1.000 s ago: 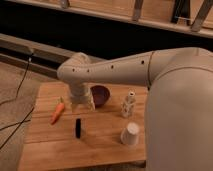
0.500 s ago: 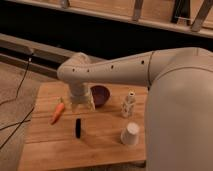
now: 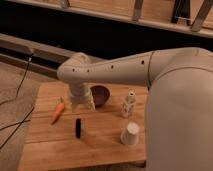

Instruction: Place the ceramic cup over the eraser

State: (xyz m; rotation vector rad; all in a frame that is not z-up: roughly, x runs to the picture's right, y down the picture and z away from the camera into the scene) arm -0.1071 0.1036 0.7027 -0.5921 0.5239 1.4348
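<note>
Nothing has moved since the earlier frames: your hand (image 3: 82, 104) still hangs over the counter (image 3: 47, 147) in the same pose, pointing down. It is partly open, and you see nothing in it.

The eraser (image 3: 78, 127) is a slim black block lying at 6 o'clock, just beside the hand's tip. The ceramic cup (image 3: 130, 134) is plain white, tapered and handleless, its wider end lowest in view. It stands well apart at 4 o'clock, near the counter's front edge.

The dark bowl (image 3: 101, 95) at 2 o'clock is partly hidden behind the wrist. The patterned white bottle (image 3: 128, 104) stands upright at 3 o'clock, and the carrot (image 3: 58, 112) lies at 8 o'clock.
</note>
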